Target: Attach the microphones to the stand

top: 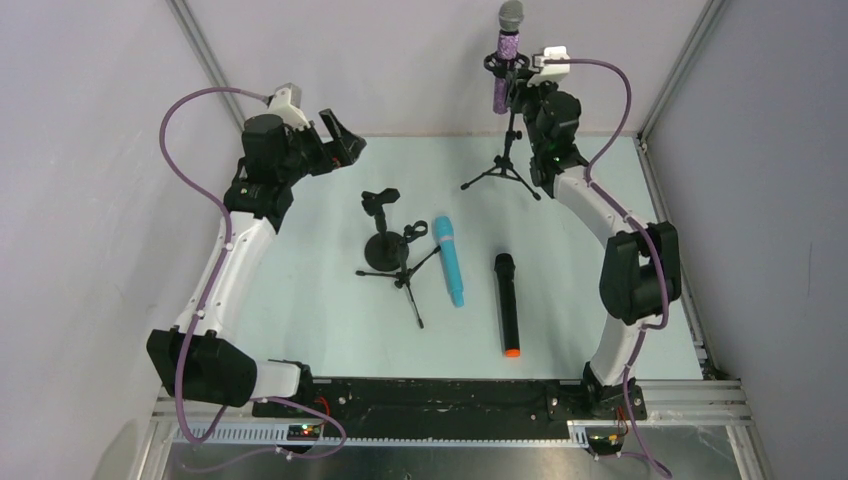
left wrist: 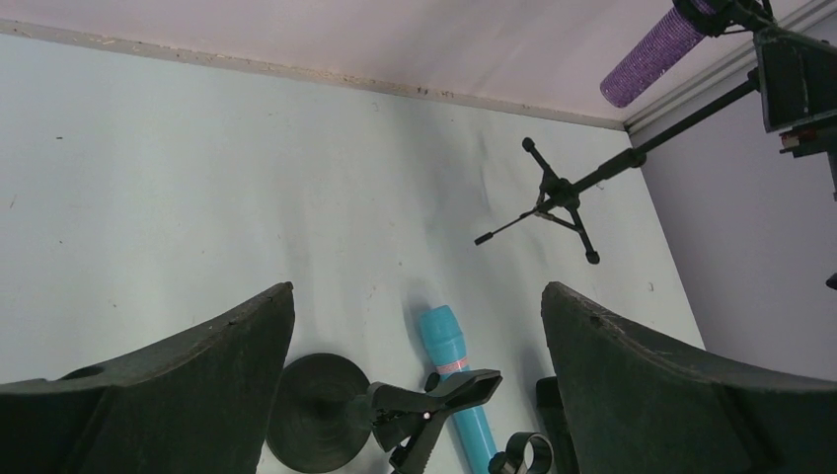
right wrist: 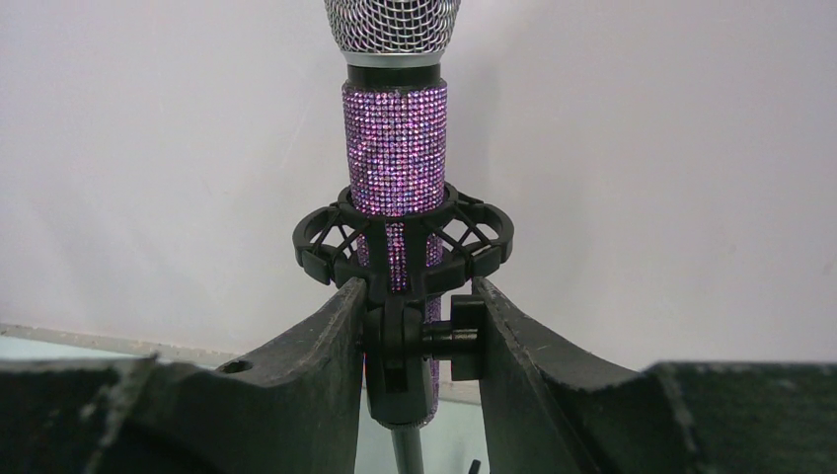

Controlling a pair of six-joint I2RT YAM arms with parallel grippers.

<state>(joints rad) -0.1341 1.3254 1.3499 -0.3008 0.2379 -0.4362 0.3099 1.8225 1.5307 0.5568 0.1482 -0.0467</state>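
The purple glittery microphone (top: pixel 508 58) with a silver head stands upright in the ring holder (right wrist: pixel 403 232) of a tall tripod stand (top: pixel 505 168) at the back. My right gripper (top: pixel 523 90) is shut on that stand's swivel joint (right wrist: pixel 407 346) just under the holder, one finger on the joint and the other on its knob. The purple microphone fills the right wrist view (right wrist: pixel 395 148). The light-blue microphone (top: pixel 449 260) and the black microphone with an orange end (top: pixel 508 303) lie on the table. My left gripper (top: pixel 340 135) is open and empty, high above them (left wrist: pixel 418 296).
A round-base stand (top: pixel 382 248) with a spring clamp (left wrist: pixel 434 405) stands left of the blue microphone (left wrist: pixel 454 375). A small tripod stand (top: pixel 408 275) lies beside it. White walls and metal frame posts enclose the table (top: pixel 300 260).
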